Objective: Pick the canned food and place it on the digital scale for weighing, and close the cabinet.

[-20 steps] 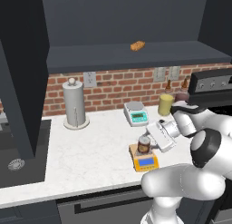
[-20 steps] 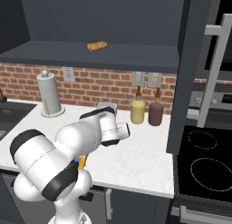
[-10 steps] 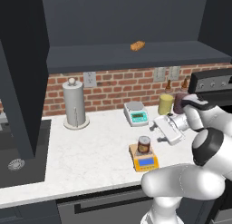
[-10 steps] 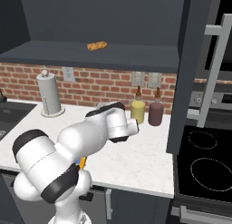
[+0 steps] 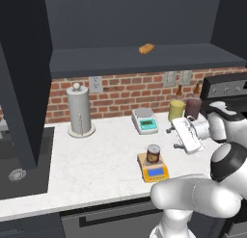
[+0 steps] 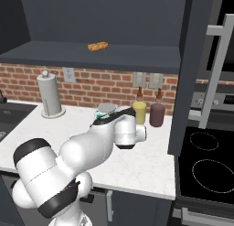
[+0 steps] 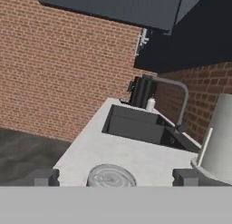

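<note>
No readable text, label, brand or number appears anywhere. The blue display on the digital scale (image 5: 155,171) and the teal display on the grey-white scale (image 5: 145,121) are too small to read.

I'm working in a kitchen: white worktop (image 5: 96,160), brick backsplash (image 5: 120,90), sink (image 7: 136,125) with faucet (image 7: 174,94), stove (image 6: 208,168), dark wall cabinet (image 5: 130,25).

The arm (image 5: 202,203) is built of glossy white, rounded shells, joined by dark grey bands at the joints. A flat white hand block is carried at the wrist, ending in the pincer (image 7: 116,177) with small dark square fingertips (image 7: 43,177).
</note>
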Robot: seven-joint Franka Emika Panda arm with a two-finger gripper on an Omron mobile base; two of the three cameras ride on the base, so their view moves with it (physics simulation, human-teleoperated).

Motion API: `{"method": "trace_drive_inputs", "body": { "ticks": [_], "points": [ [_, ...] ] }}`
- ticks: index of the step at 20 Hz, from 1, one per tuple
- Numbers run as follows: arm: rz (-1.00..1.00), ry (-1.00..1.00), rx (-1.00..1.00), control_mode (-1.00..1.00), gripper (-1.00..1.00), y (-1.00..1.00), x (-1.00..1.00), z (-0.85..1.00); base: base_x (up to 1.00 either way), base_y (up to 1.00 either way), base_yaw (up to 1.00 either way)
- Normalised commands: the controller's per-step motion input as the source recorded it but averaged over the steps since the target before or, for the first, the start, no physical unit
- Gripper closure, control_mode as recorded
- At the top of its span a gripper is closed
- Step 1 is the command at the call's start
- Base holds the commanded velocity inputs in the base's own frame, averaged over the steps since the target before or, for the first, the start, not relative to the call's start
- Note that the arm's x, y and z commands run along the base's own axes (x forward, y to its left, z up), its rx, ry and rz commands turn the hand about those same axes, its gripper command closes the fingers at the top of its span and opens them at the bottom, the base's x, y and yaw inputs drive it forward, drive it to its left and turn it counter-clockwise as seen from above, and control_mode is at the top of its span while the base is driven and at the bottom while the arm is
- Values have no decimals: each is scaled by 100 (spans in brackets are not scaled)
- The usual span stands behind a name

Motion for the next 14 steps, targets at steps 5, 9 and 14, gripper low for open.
{"method": "trace_drive_inputs", "body": {
  "ticks": [5, 9, 14],
  "points": [
    [-5, -17, 22, -100, -100, -50, 0, 43, 0, 0, 0],
    [-5, -26, 16, -100, -100, -57, 0, 41, 0, 0, 0],
    [-10, -25, 13, -100, -100, -65, 3, 45, 0, 0, 0]
  ]
}}
